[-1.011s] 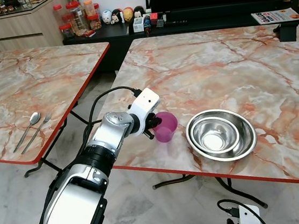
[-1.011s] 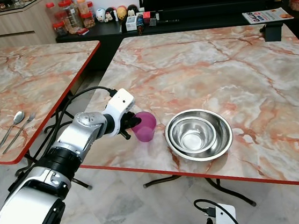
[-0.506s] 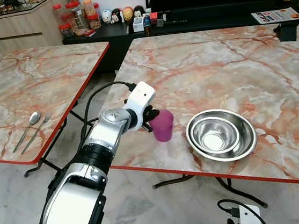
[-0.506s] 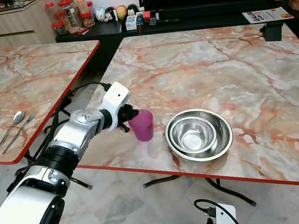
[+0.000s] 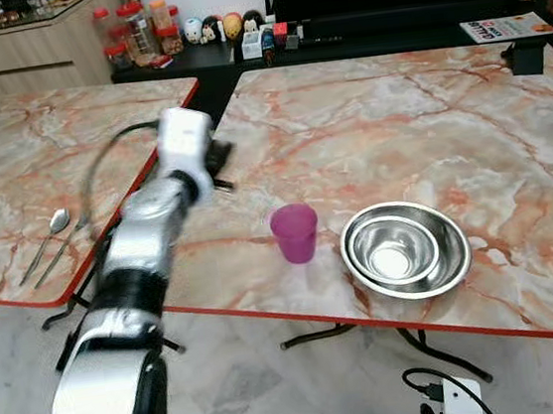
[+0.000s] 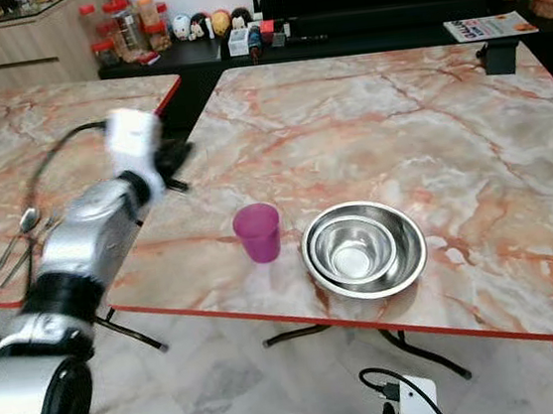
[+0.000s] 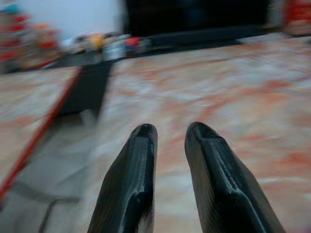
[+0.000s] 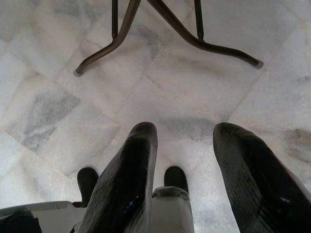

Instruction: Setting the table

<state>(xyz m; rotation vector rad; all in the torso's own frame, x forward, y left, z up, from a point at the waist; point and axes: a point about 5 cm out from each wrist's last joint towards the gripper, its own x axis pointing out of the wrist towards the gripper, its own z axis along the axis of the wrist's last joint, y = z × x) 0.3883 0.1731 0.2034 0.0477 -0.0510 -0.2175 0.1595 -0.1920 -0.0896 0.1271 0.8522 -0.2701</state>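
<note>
Overhead, the left eye view takes in two square tabletops of glossy pink-and-orange veined marble, each edged in red. On the nearer tabletop (image 5: 467, 125) stand three things: one translucent purple plastic cup (image 5: 294, 232), upright, mouth up, slightly tapered, near the front edge; and just beside it, apart, one round polished steel bowl (image 5: 406, 248) with a wide rolled rim, a smaller steel bowl nested inside it. The second tabletop (image 5: 40, 144), on the robot's left, carries one metal spoon (image 5: 46, 242) and one metal fork (image 5: 69, 244), lying side by side near its front edge. The silver left arm reaches up over the gap between the tabletops, blurred, its left hand (image 5: 218, 164) well apart from the cup. Beyond, a dark low shelf holds a row of red-lidded jars (image 5: 136, 28) and small figurines.

The right eye view shows the same scene, with a magazine (image 6: 489, 27) on the far shelf.

Along the left wrist view, two long black fingers (image 7: 133, 179) stand a narrow gap apart with nothing between them, over blurred marble.

The right wrist view looks down at pale marble floor tiles (image 8: 48, 107) and curved dark metal table legs (image 8: 194, 34); the right hand (image 8: 187, 182) hangs with its two fingers set fairly wide, empty.
</note>
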